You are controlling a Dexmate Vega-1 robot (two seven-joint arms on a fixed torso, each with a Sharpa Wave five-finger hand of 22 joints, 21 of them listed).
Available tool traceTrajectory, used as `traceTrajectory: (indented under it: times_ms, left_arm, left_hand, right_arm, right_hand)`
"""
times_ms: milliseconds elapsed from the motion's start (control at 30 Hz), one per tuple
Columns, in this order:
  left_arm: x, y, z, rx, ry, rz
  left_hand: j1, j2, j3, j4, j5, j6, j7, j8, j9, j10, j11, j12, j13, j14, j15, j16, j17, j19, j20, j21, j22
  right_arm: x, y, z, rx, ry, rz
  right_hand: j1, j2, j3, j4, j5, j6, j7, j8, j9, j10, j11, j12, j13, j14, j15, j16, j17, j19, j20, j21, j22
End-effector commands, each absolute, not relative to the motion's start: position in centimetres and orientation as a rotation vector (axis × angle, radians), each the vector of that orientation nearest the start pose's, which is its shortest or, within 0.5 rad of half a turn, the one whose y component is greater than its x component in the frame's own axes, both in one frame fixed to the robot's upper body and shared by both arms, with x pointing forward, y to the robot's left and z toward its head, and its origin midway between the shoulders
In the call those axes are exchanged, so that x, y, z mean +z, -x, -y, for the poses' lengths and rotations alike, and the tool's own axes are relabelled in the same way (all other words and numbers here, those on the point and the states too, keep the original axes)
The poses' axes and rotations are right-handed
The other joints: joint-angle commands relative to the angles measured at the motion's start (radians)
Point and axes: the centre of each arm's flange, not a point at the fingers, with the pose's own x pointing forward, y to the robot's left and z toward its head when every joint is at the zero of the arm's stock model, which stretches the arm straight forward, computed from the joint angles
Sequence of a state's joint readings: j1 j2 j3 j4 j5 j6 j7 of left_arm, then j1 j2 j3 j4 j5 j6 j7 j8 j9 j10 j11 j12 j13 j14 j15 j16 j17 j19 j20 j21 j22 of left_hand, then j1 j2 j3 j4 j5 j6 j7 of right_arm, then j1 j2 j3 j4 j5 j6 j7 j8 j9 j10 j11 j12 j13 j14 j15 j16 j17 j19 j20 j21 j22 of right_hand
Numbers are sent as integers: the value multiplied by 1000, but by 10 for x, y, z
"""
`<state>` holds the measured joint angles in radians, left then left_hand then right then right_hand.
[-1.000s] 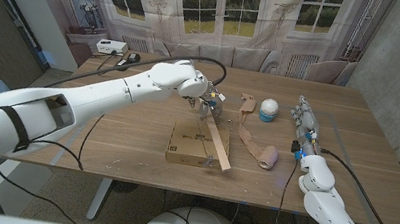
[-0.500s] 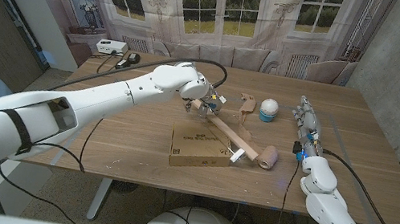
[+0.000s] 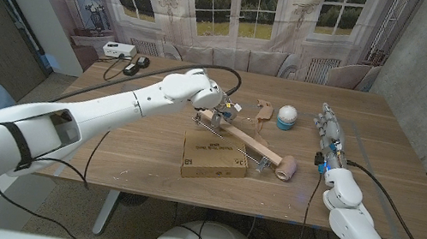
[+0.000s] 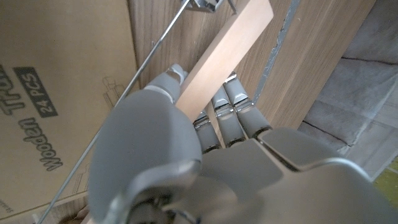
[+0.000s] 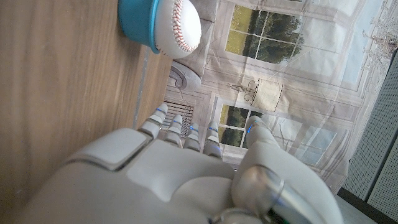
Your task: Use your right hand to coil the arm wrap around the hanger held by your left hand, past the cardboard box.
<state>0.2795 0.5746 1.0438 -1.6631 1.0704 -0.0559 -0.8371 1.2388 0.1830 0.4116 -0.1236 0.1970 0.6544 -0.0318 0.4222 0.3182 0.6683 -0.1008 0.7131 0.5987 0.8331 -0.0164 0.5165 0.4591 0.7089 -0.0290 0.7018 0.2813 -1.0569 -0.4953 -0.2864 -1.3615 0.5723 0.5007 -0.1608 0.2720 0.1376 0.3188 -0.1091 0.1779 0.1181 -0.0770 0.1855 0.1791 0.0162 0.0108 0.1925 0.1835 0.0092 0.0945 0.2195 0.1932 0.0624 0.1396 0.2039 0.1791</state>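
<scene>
My left hand (image 3: 212, 105) grips one end of the wooden hanger (image 3: 243, 138), which slants over the far right corner of the cardboard box (image 3: 211, 158). In the left wrist view my fingers (image 4: 227, 115) close round the hanger's wooden bar (image 4: 224, 56), with its metal wire and the box (image 4: 56, 93) beside it. The hanger's free end reaches the tan arm wrap roll (image 3: 285, 167), which lies on the table right of the box. My right hand (image 3: 328, 137) stands farther right, fingers stretched out, holding nothing, apart from the wrap. The same hand (image 5: 186, 162) shows with straight fingers in the right wrist view.
A baseball (image 3: 287, 113) sits in a blue cup (image 5: 138, 18) behind the wrap. The wrap's loose end (image 3: 264, 111) lies beside it. A white device (image 3: 116, 49) and a black cable lie at the table's far left. Curtains hang behind the table.
My left hand has swung the hanger from pointing toward the table's front to pointing right, so its free end now reaches the wrap roll. The right hand has barely moved.
</scene>
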Motion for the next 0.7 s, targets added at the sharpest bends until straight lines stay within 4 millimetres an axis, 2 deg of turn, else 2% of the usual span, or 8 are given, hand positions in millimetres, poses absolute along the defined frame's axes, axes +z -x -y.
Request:
traceTrajectory:
  times_ms: [33, 167, 233, 267, 467, 567, 600, 700]
  left_arm:
    - [42, -592, -57, -364, -2275, 539]
    - [44, -587, -61, -331, -2218, 597]
    - [45, -586, -63, -314, -2196, 618]
    - [45, -585, -64, -307, -2184, 630]
    - [48, -580, -71, -273, -2121, 677]
    - [49, -578, -74, -258, -2094, 708]
    - [49, -578, -75, -252, -2083, 718]
    - [50, -576, -79, -233, -2044, 753]
  left_hand:
    - [-4, 12, 96, 115, 14, 15, 28, 13, 63, -2, 6, 64, 120, 380, -206, 130, 161, 99, -85, 150, 68]
    - [-16, 7, 85, 115, 26, 1, 13, 18, 125, -3, -2, 135, 255, 444, -206, 236, 322, 148, -115, 318, 154]
    - [-37, 2, 86, 130, 34, -9, 7, 22, 154, -5, -4, 169, 326, 470, -203, 273, 390, 161, -133, 400, 204]
    - [-43, 2, 88, 135, 37, -11, 6, 23, 160, 0, -11, 180, 344, 478, -202, 281, 406, 162, -135, 413, 206]
    - [-90, -10, 104, 172, 59, -18, 17, 33, 204, 50, -3, 263, 476, 517, -197, 338, 514, 183, -148, 507, 235]
    - [-120, -13, 119, 203, 76, -18, 26, 40, 224, 69, -4, 298, 539, 525, -195, 362, 563, 184, -145, 534, 246]
    - [-139, -14, 133, 225, 90, -19, 29, 46, 238, 73, -2, 319, 582, 527, -195, 380, 599, 182, -143, 547, 248]
    - [-171, -17, 149, 261, 108, -25, 26, 51, 256, 94, -1, 360, 629, 524, -193, 400, 646, 179, -138, 567, 258]
  right_arm:
    - [-94, -603, 327, -7, -92, 683]
    - [-94, -602, 328, -8, -91, 683]
    - [-94, -602, 328, -8, -89, 683]
    - [-94, -601, 328, -8, -90, 684]
    - [-92, -599, 327, -9, -86, 689]
    - [-91, -599, 327, -7, -83, 691]
    - [-91, -599, 326, -8, -83, 691]
    - [-90, -598, 326, -8, -82, 691]
  right_hand:
    - [0, -1, 1, 6, 3, 6, 1, 2, 1, 10, -2, 2, 4, 4, 5, 6, 4, 5, 6, 8, 2]
    - [0, -1, 1, 6, 3, 6, 1, 2, 1, 10, -3, 2, 4, 3, 5, 6, 4, 5, 6, 8, 2]
    - [0, -1, 1, 6, 3, 6, 1, 2, 1, 10, -3, 2, 4, 4, 6, 6, 4, 5, 8, 8, 2]
    - [0, -1, 1, 6, 3, 6, 1, 2, 1, 10, -3, 2, 4, 3, 5, 5, 4, 5, 7, 8, 2]
    - [0, -1, 1, 7, 3, 5, 2, 1, 1, 10, -3, 2, 4, 3, 4, 5, 4, 5, 6, 8, 2]
    - [0, -1, 1, 7, 3, 6, 1, 1, 1, 11, -2, 2, 4, 3, 4, 4, 4, 5, 7, 7, 2]
    - [0, -1, 1, 7, 3, 6, 1, 1, 1, 11, -3, 2, 4, 3, 4, 4, 5, 5, 6, 7, 2]
    - [0, -1, 1, 6, 3, 6, 1, 1, 1, 11, -3, 2, 4, 3, 3, 4, 5, 5, 6, 7, 2]
